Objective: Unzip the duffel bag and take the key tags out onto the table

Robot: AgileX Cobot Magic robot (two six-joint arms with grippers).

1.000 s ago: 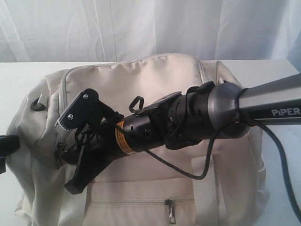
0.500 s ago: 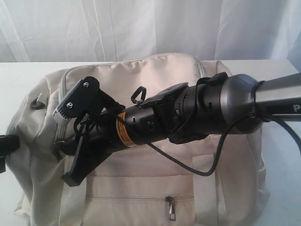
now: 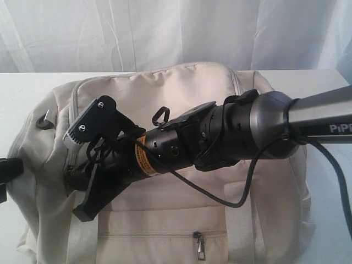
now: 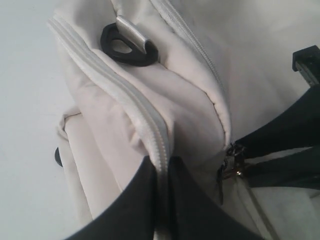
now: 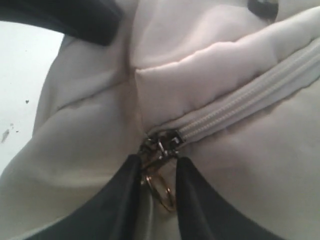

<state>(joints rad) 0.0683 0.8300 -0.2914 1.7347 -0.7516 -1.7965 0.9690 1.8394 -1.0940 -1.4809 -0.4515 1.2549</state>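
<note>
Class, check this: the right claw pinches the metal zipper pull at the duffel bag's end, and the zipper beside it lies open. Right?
Two errors. The right claw is open around the zipper pull on the duffel bag, and the zipper is shut; the right wrist view shows its teeth meshed.

The cream duffel bag (image 3: 181, 93) lies zipped shut (front pocket (image 3: 159, 245) too) on the white table (image 3: 22, 88).

My right arm (image 3: 308, 118) hides the middle of the duffel bag (image 3: 165, 91); the frame's lower edge crops its front, the left edge my left end effector (image 3: 7, 170).
</note>
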